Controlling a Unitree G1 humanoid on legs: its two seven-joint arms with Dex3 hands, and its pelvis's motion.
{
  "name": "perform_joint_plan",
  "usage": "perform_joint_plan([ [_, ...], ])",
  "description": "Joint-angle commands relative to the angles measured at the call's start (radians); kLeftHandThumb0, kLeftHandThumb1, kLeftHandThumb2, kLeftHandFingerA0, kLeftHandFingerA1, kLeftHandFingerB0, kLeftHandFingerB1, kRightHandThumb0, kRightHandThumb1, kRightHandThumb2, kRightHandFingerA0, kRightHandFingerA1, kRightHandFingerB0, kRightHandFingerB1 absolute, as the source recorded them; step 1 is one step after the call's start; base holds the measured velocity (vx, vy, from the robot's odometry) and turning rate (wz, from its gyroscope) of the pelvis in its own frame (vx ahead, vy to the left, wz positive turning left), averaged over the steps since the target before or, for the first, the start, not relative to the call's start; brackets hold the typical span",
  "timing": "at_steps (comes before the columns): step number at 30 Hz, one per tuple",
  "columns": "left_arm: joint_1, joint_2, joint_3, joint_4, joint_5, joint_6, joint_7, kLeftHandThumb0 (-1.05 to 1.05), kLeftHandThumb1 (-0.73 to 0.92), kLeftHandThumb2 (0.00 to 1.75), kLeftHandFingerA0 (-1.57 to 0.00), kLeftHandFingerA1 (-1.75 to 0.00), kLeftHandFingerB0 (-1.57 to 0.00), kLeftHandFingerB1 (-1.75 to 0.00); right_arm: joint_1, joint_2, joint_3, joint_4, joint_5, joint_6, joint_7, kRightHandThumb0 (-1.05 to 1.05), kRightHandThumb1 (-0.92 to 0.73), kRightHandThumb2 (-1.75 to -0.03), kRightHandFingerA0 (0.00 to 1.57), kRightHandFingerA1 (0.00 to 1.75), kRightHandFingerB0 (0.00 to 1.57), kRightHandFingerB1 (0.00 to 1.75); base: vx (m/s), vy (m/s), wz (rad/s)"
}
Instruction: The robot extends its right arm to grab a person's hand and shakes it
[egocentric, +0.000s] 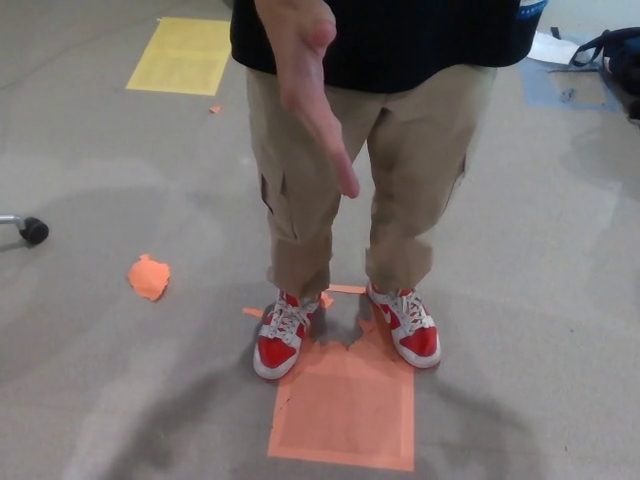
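You see the person's hand (312, 90) held out, flat, fingers pressed together and pointing down toward you. No robot hand shows, so its state is unknown; no handshake grip shows now.

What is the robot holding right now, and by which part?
Nothing that can be seen: neither robot hand is in view, and the person's hand hangs open and untouched.

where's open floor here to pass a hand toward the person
Open floor lies right of the person's legs, up to the dark bag, and on the left between the orange scrap and the yellow sheet. The middle is crowded: the person's hand, red shoes and orange floor patch.
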Motion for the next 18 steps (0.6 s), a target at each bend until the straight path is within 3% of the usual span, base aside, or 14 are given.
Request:
perform_joint_plan([
  [1, 0.002, 0.028, 0.019, -0.001, -0.016, -0.02, -0.035, -0.56, 0.92, 0.7, -0.19, -0.36, -0.15, -0.32, -0.009, -0.017, 0.001, 0.003, -0.002, 0.019, -0.004, -0.72, -0.76, -1.1, 0.06, 0.44, 0.03, 0.34, 0.0, 0.0, 0.0],
  [2, 0.0, 0.028, 0.021, -0.002, -0.017, -0.02, -0.035, -0.31, 0.68, 1.17, 0.0, -0.48, 0.0, -0.47, -0.012, -0.017, 0.002, 0.003, -0.003, 0.018, -0.006, -0.7, -0.76, -1.1, 0.03, 0.44, 0.06, 0.35, 0.0, 0.0, 0.0],
  [3, -0.003, 0.027, 0.023, -0.002, -0.017, -0.019, -0.035, -0.31, 0.68, 1.17, 0.0, -0.48, 0.0, -0.47, -0.015, -0.016, 0.003, 0.003, -0.005, 0.017, -0.006, -0.7, -0.76, -1.1, 0.03, 0.44, 0.06, 0.35, 0.0, 0.0, 0.0],
  [5, -0.004, 0.026, 0.023, -0.006, -0.011, -0.05, -0.031, -0.28, 0.66, 1.15, -0.07, -0.5, -0.07, -0.49, -0.021, -0.021, 0.015, 0.003, -0.017, 0.003, -0.007, -0.79, -0.81, -1.1, 0.0, 0.4, 0.13, 0.34, 0.0, 0.0, 0.0],
  [6, -0.007, 0.026, 0.024, -0.007, -0.011, -0.049, -0.034, -0.53, 0.92, 0.7, -0.22, -0.36, -0.19, -0.33, -0.024, -0.02, 0.014, 0.002, -0.015, 0.009, -0.009, -0.71, -0.76, -1.1, 0.03, 0.43, 0.06, 0.35, 0.0, 0.0, 0.0],
  [8, -0.012, 0.026, 0.024, -0.007, -0.01, -0.044, -0.035, -0.53, 0.92, 0.7, -0.22, -0.36, -0.19, -0.33, -0.028, -0.018, 0.015, 0.002, -0.014, 0.017, -0.014, -0.71, -0.76, -1.1, 0.03, 0.43, 0.06, 0.35, 0.0, 0.0, 0.0],
  [9, -0.015, 0.025, 0.027, -0.008, -0.012, -0.041, -0.038, -0.53, 0.92, 0.69, -0.22, -0.36, -0.2, -0.33, -0.031, -0.019, 0.018, 0.003, -0.017, 0.018, -0.016, -0.83, -0.83, -1.09, 0.01, 0.39, 0.1, 0.33, 0.0, 0.0, 0.0],
  [10, -0.016, 0.025, 0.023, -0.013, -0.007, -0.038, -0.034, -0.28, 0.65, 1.15, -0.06, -0.5, -0.06, -0.49, -0.036, -0.019, 0.027, 0.004, -0.027, 0.025, -0.023, -0.7, -0.76, -1.09, 0.05, 0.43, 0.04, 0.35, 0.0, 0.0, 0.0],
  [11, -0.017, 0.025, 0.022, -0.013, -0.005, -0.036, -0.034, -0.28, 0.65, 1.15, -0.07, -0.5, -0.07, -0.49, -0.038, -0.02, 0.04, 0.004, -0.039, 0.031, -0.032, -0.75, -0.79, -1.1, 0.12, 0.45, 0.01, 0.34, 0.0, 0.0, 0.0],
  [12, -0.015, 0.026, 0.016, -0.011, 0.004, -0.032, -0.023, -0.29, 0.64, 1.14, -0.07, -0.5, -0.07, -0.49, -0.036, -0.02, 0.047, 0.004, -0.047, 0.029, -0.038, -0.7, -0.77, -1.1, 0.05, 0.44, 0.04, 0.35, 0.0, 0.0, 0.0],
  [13, -0.012, 0.028, 0.004, -0.009, 0.019, -0.028, -0.005, -0.28, 0.64, 1.15, -0.07, -0.5, -0.07, -0.49, -0.034, -0.021, 0.057, 0.006, -0.054, 0.025, -0.043, -0.69, -0.92, -0.74, 0.11, 0.31, 0.09, 0.26, 0.0, 0.0, 0.0],
  [14, -0.014, 0.029, 0.002, -0.007, 0.02, -0.031, -0.003, -0.28, 0.64, 1.15, -0.07, -0.5, -0.07, -0.49, -0.037, -0.021, 0.059, 0.006, -0.052, 0.026, -0.04, -0.69, -0.92, -0.74, 0.11, 0.31, 0.09, 0.26, 0.0, 0.0, 0.0],
  [15, -0.012, 0.029, 0.013, -0.007, 0.005, -0.041, -0.025, -0.54, 0.92, 0.72, -0.16, -0.36, -0.18, -0.34, -0.04, -0.021, 0.065, 0.007, -0.055, 0.029, -0.042, -0.76, -0.8, -1.11, 0.12, 0.46, 0.02, 0.37, 0.0, 0.0, 0.0],
  [18, -0.007, 0.025, 0.028, -0.007, -0.013, -0.037, -0.036, -0.55, 0.91, 0.69, -0.17, -0.35, -0.2, -0.33, -0.036, -0.022, 0.072, 0.007, -0.055, 0.028, -0.043, -0.76, -0.8, -1.11, 0.12, 0.46, 0.0, 0.36, 0.0, 0.0, 0.0],
])
